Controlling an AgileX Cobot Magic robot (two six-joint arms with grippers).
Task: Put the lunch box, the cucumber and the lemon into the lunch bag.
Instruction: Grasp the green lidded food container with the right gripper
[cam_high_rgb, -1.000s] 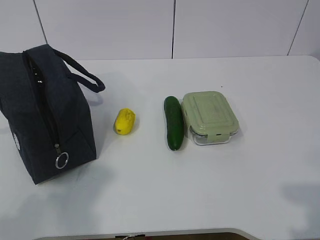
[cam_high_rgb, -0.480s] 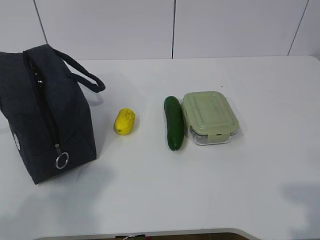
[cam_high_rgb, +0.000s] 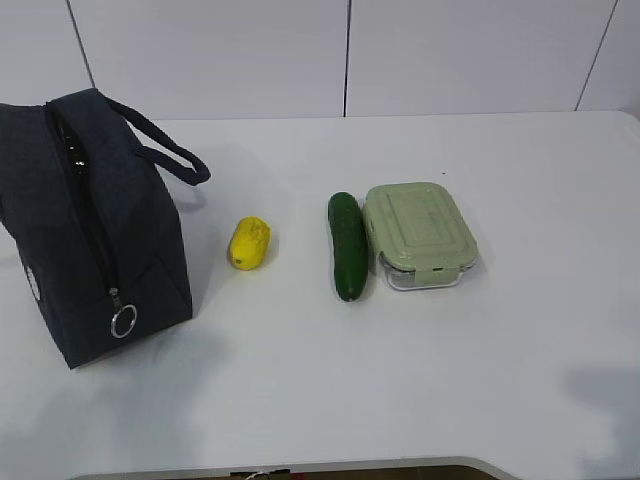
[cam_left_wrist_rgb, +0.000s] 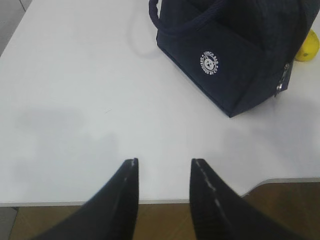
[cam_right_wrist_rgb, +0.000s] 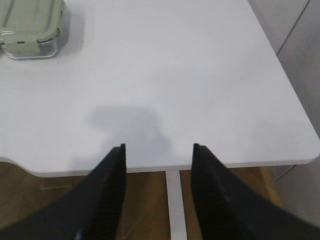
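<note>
Nothing moved: one lemon (cam_high_rgb: 249, 243), one cucumber (cam_high_rgb: 347, 245)

White desk (cam_high_rgb: 520, 380) carries four things: lunch bag (cam_high_rgb: 90, 230) at left, lemon (cam_high_rgb: 249, 243) near it, then cucumber (cam_high_rgb: 347, 245) touching or just beside lunch box (cam_high_rgb: 418, 234), lid on.

No change detected between earlier exterior pictures and now. No shift of lunch bag (cam_high_rgb: 90, 225), lemon (cam_high_rgb: 249, 243), cucumber (cam_high_rgb: 347, 245) or lunch box (cam_high_rgb: 419, 235) noted on worktop (cam_high_rgb: 420, 370). No arm seen entering exterior view.
</note>
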